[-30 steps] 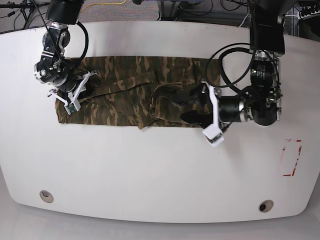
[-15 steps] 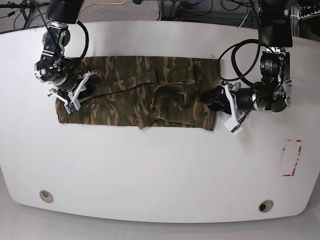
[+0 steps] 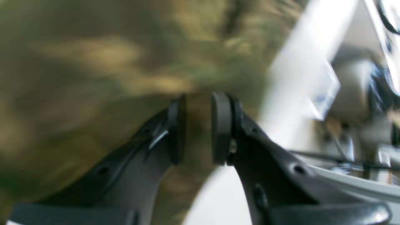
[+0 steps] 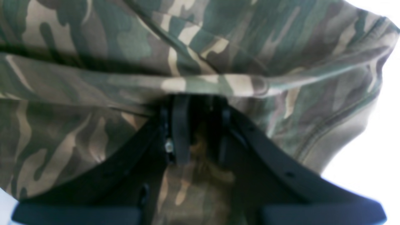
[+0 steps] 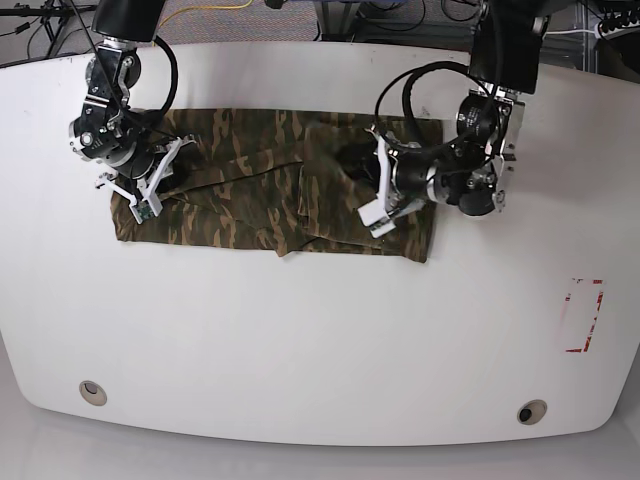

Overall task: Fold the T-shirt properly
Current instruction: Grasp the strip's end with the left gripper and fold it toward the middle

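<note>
A white table with rounded corners is seen from above. A red rectangular outline is marked near its right edge. Two round metal-rimmed holes are set near its front corners. Cables are strewn behind it.

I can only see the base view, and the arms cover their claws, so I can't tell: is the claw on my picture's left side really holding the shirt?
Observer: It looks so. That is the right gripper. Its wrist view shows a fold of the T-shirt bunched across its tips.
Operator: And the other claw?
Observer: The left gripper has only a narrow gap between its pads, and camouflage cloth shows in it. That view is blurred, so I cannot tell if it grips.
</note>
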